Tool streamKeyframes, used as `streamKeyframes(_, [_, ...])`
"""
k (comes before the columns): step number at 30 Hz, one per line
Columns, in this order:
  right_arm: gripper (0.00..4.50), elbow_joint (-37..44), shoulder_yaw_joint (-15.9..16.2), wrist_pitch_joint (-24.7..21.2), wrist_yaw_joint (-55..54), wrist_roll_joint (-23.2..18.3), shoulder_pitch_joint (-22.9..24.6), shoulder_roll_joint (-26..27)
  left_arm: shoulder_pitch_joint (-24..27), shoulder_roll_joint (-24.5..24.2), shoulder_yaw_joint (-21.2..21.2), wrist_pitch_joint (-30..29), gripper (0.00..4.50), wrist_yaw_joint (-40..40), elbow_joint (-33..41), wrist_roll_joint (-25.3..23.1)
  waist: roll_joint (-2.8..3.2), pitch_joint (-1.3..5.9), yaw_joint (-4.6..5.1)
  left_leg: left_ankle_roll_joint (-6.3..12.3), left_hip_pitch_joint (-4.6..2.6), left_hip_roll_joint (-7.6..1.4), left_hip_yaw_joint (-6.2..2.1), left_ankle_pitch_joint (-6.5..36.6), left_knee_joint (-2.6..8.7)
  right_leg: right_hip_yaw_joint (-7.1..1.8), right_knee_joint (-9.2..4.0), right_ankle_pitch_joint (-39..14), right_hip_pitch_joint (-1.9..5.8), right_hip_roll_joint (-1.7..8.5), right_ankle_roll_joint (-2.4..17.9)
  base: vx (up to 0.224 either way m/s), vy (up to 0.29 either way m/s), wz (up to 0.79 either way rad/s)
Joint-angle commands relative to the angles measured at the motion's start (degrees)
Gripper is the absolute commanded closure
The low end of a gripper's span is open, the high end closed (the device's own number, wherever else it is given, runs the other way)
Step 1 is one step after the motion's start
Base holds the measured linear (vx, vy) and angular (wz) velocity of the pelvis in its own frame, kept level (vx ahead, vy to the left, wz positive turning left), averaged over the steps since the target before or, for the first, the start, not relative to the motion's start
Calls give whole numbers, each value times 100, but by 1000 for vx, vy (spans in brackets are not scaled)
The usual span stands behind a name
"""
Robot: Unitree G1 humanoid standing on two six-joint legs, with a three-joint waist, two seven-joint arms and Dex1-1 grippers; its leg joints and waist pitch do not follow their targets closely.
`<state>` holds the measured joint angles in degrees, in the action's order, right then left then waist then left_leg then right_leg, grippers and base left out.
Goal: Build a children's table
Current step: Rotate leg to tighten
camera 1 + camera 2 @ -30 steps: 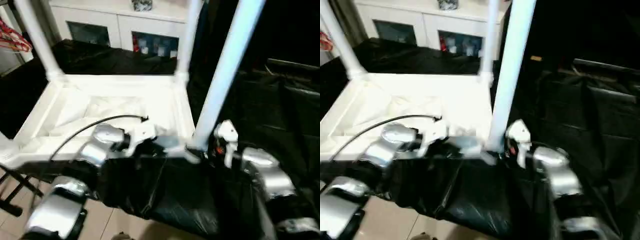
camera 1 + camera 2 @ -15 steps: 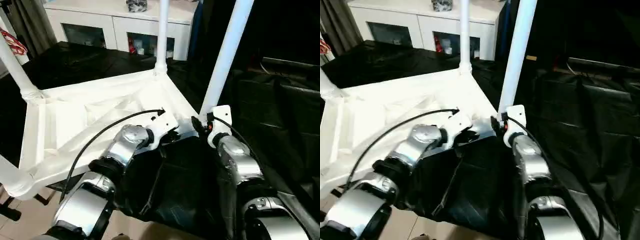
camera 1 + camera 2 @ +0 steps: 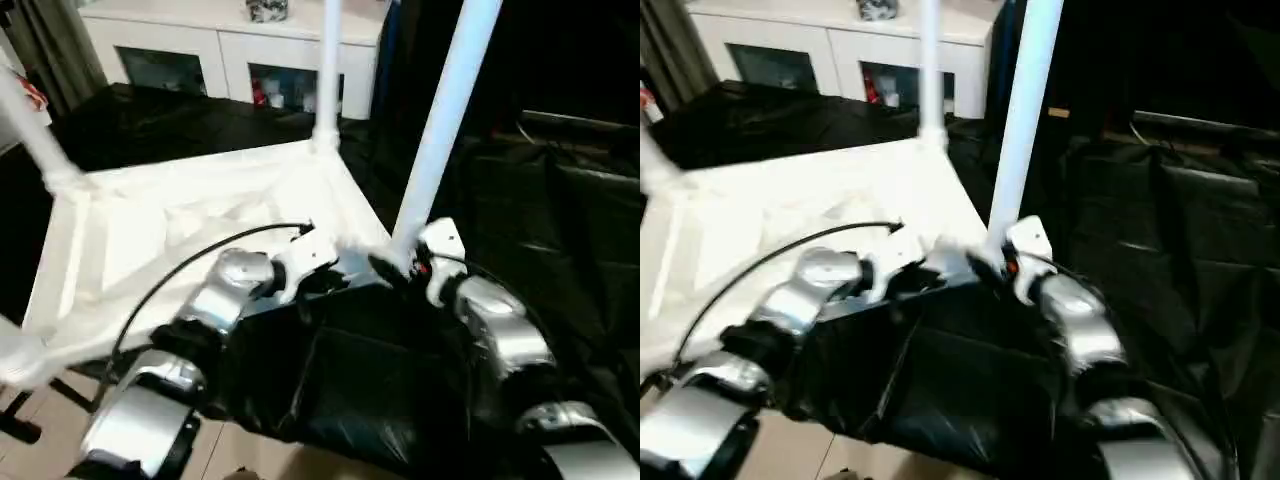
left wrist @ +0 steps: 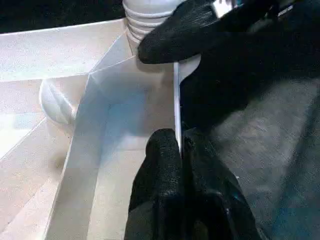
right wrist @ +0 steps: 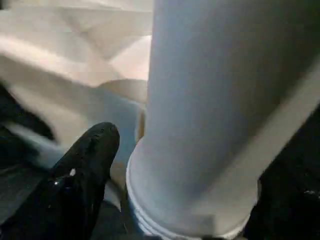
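- The children's table (image 3: 190, 215) lies upside down on a black-draped work surface (image 3: 380, 390), ribbed underside up, with its legs rising out of the corner sockets.
- The nearest leg (image 3: 440, 130) stands upright in the near corner on our right; another leg (image 3: 327, 75) stands at the far corner, and a third leans up at the far corner on our left.
- Our left gripper (image 4: 181, 145) is pinched onto the thin near rim of the tabletop (image 4: 176, 105), one black finger on each side of the white edge, close to the socket of the nearest leg.
- Our right gripper (image 3: 400, 262) sits at the foot of that leg. In the right wrist view one black finger (image 5: 87, 165) lies just beside the leg's ribbed base, with the thick white shaft between the jaws, which stand wide. Whether they press on the leg we cannot tell.
- A white cabinet (image 3: 230, 50) with glass doors stands beyond the table.
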<state>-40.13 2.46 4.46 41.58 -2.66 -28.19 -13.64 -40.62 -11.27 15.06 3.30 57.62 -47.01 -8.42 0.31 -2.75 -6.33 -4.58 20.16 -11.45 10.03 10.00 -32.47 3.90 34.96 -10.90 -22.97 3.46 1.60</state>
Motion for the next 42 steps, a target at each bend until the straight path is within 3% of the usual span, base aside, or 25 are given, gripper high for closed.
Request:
streamKeyframes(1, [63, 403, 455, 34, 812, -115, 89, 34, 34, 66, 106, 245, 450, 273, 167, 205, -56, 328, -28, 445, 7, -184, -32, 1096, 305, -281, -468, -1097, 333, 472, 1072, 0, 0, 0])
streamKeyframes(9, [63, 1181, 785, -333, 2199, -518, 536, -505, 32, -312, 12, 332, 450, 918, 232, 368, -80, 335, -66, 516, 24, -190, -25, 1019, 292, -271, -450, -1041, 330, 465, 1077, 0, 0, 0])
streamKeyframes(10, [88, 1229, 799, -359, 2257, -528, 561, -526, 28, -327, 6, 334, 450, 942, 232, 376, -86, 333, -75, 510, 24, -188, -24, 1021, 291, -268, -458, -1085, 329, 470, 1070, 0, 0, 0])
streamKeyframes(20, [160, 1698, 899, -696, 2675, -650, 776, -711, 50, -517, -30, 344, 450, 1387, 259, 489, -92, 338, -140, 427, 12, -199, -28, 960, 296, -271, -447, -1117, 310, 472, 1025, 0, 0, 0])
streamKeyframes(25, [173, 1829, 829, -882, 2640, -715, 865, -642, 137, -449, -27, 306, 450, 1337, 306, 511, -108, 343, -168, 428, 17, -196, -26, 901, 288, -270, -439, -1081, 316, 481, 1008, 0, 0, 0])
streamKeyframes(27, [174, 1609, 549, -833, 1808, -637, 799, -276, 84, -215, -21, 228, 450, 802, 170, 375, -123, 335, -161, 393, 20, -191, -24, 935, 294, -274, -450, -1227, 304, 488, 957, 0, 0, 0])
streamKeyframes(30, [175, 1291, 380, -838, 976, -475, 680, 10, -20, 39, -35, 76, 450, 236, 4, 245, -136, 314, -124, 285, 11, -177, -35, 1033, 314, -271, -492, -1570, 287, 495, 872, 0, 0, 0])
streamKeyframes(31, [175, 1232, 351, -828, 831, -449, 658, 62, -43, 94, -44, 49, 450, 118, -30, 227, -124, 292, -106, 218, -19, -177, -40, 1171, 333, -269, -534, -1891, 262, 504, 809, 0, 0, 0])
streamKeyframes(33, [175, 844, 172, -828, -44, -347, 474, 412, -179, 471, -95, -146, 450, -556, -179, 157, -129, 296, -74, 135, -37, -176, -52, 1254, 347, -275, -543, -2055, 260, 500, 765, 0, 0, 0])
streamKeyframes(35, [175, 577, 75, -839, -631, -255, 316, 623, -260, 707, -86, -279, 450, -929, -243, 95, -151, 301, -41, 150, -17, -158, -55, 1203, 339, -287, -541, -1978, 287, 507, 766, 0, 0, 0])
streamKeyframes(38, [175, 185, -167, -921, -1567, -159, 51, 994, -392, 1056, -95, -446, 450, -1520, -368, 5, -137, 320, -3, 176, -14, -141, -51, 1045, 325, -288, -518, -1699, 290, 493, 825, 0, 0, 0])
streamKeyframes(39, [175, 7, -292, -923, -1974, -152, -77, 1149, -426, 1181, -100, -495, 450, -1706, -399, -29, -108, 332, -9, 191, -9, -148, -52, 965, 319, -301, -495, -1508, 299, 501, 872, 0, 0, 0])
streamKeyframes(42, [175, -291, -433, -823, -2440, -138, -278, 1360, -467, 1343, -83, -517, 450, -1965, -450, -119, -118, 355, 1, 262, 1, -138, -39, 820, 300, -306, -459, -1090, 310, 488, 956, 0, 0, 0])
